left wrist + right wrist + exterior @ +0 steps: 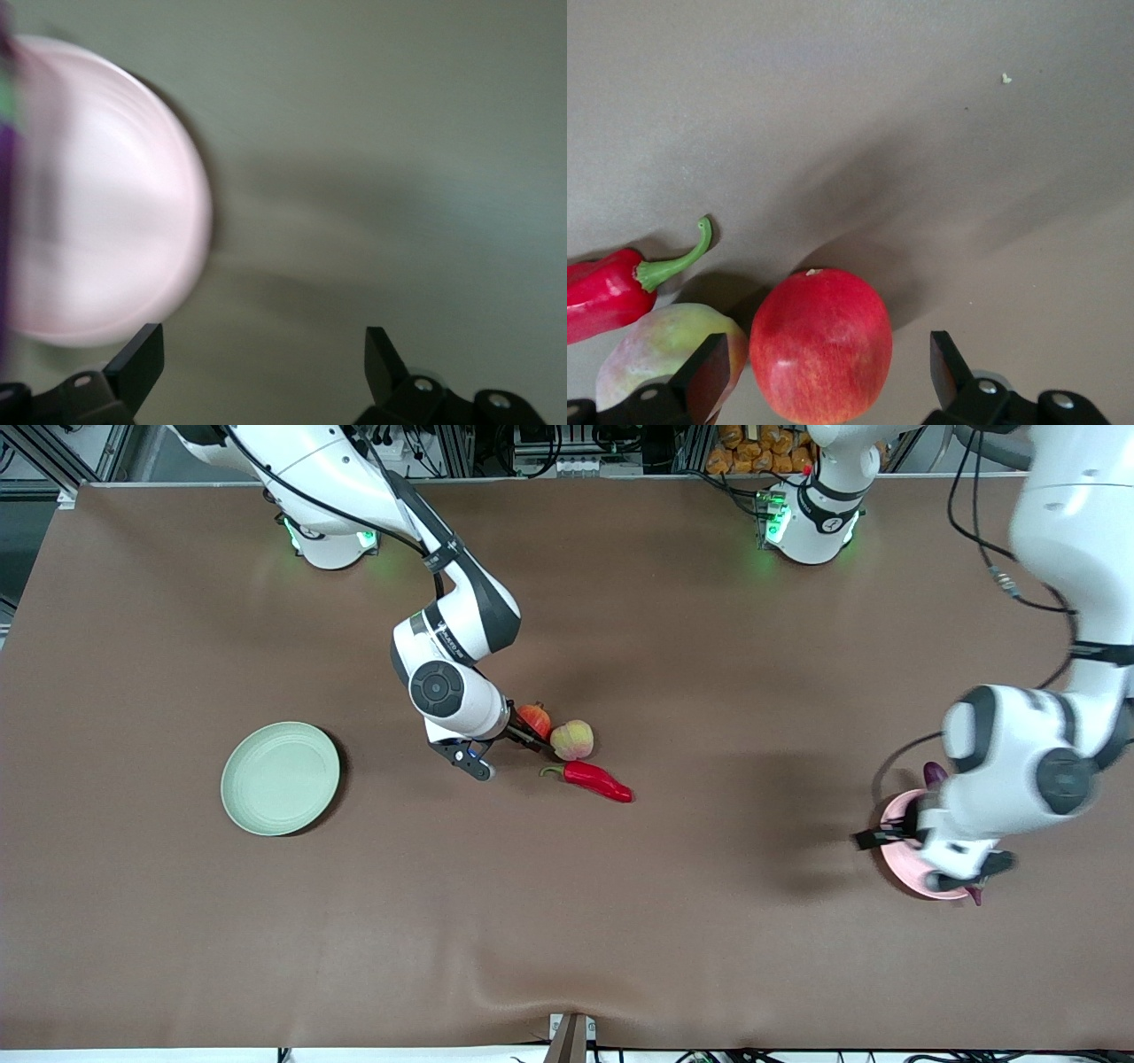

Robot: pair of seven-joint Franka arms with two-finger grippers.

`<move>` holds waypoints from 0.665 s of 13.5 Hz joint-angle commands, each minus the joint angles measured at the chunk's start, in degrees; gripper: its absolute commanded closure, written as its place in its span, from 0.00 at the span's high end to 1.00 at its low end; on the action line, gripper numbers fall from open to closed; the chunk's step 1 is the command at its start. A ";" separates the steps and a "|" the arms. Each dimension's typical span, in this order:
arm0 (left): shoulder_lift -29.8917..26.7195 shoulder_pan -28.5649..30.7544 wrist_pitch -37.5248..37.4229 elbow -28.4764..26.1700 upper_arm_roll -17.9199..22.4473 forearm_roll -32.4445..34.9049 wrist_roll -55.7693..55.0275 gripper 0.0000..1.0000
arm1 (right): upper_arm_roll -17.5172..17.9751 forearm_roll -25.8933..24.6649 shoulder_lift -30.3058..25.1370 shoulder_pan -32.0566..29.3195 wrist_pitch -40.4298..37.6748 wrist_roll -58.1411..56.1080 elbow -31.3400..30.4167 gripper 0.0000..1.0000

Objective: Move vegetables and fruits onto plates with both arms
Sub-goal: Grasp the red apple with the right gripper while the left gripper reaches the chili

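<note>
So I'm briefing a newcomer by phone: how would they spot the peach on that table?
Find the cluster of three items mid-table, under the right gripper, whose fingers are open. The peach sits beside the red fruit, with the chili nearer the front camera. It is the only yellowish-pink one; its neighbours are plain red.

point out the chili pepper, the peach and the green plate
chili pepper (595,779): front view, middle of its red body
peach (572,740): front view, centre of its top
green plate (280,778): front view, bare middle of the dish
</note>
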 commanded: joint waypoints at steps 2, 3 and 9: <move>-0.73 -8.97 -0.99 0.10 0.59 0.56 -18.38 1.00 | 0.22 0.84 0.08 0.85 0.46 0.27 -0.62 1.00; -0.30 -11.35 -0.99 0.97 0.59 0.74 -22.87 1.00 | 0.22 0.84 0.08 1.12 0.46 0.27 -0.62 1.00; 5.85 -24.45 -0.29 6.51 1.12 0.48 -44.68 1.00 | 0.14 0.84 0.60 2.26 0.64 0.36 -0.88 0.78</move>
